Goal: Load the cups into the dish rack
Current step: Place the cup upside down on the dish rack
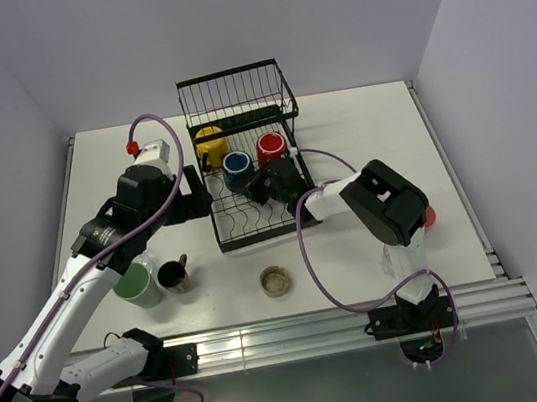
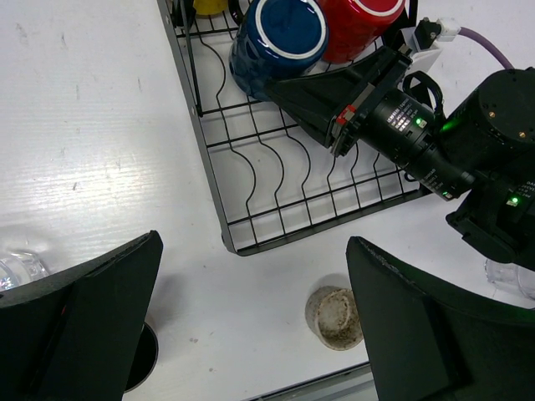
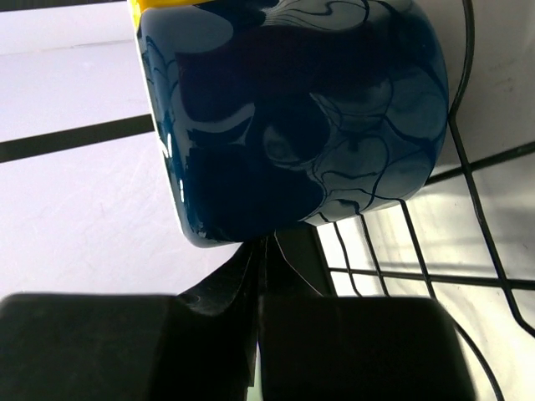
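the left tool (image 2: 253, 242) is held spread above the surface (image 2: 84, 125); the right tool (image 2: 280, 86) is pressed together just beside the navy mug (image 2: 280, 38) in the rack (image 2: 219, 209).

A black wire rack (image 1: 257, 225) with wavy-lined dividers, a yellow mug (image 1: 210, 147), a glossy navy mug (image 1: 236, 168) rimmed in white, a red mug (image 1: 271, 146), a pale green tumbler (image 1: 138, 286), a black mug (image 1: 171, 275) and a brownish glass (image 1: 275, 281) are shown against a white table (image 1: 368, 125).
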Available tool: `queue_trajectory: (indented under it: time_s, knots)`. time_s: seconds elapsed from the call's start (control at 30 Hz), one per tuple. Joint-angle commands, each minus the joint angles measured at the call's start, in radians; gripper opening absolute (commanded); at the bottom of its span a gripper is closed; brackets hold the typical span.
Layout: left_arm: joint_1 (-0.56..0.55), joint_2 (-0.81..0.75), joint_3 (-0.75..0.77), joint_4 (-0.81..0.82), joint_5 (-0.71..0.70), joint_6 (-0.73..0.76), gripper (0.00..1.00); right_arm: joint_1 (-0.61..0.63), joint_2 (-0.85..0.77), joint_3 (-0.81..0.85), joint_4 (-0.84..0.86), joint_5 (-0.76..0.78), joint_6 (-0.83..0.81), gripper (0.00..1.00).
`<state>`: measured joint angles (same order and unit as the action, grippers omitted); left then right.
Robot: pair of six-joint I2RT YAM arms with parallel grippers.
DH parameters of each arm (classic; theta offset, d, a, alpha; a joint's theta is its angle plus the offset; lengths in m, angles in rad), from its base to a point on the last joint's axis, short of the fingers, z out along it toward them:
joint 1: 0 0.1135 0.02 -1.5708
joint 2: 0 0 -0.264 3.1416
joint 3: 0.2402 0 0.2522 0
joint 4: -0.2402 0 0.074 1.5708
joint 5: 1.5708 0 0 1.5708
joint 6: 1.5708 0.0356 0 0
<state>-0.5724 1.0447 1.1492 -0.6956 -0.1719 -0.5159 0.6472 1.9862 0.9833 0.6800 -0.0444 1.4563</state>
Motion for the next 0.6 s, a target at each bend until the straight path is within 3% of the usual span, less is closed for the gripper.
queue_trajectory:
  time_s: [0.0, 0.57]
  knots:
    - [0.006, -0.002, 0.014, 0.033, 0.014, 0.019, 0.99, -0.015, 0.01, 0.044, -0.002, 0.032, -0.025, 0.0]
    - [0.009, -0.003, 0.012, 0.03, 0.015, 0.02, 0.99, -0.038, 0.025, 0.069, -0.031, 0.029, -0.06, 0.0]
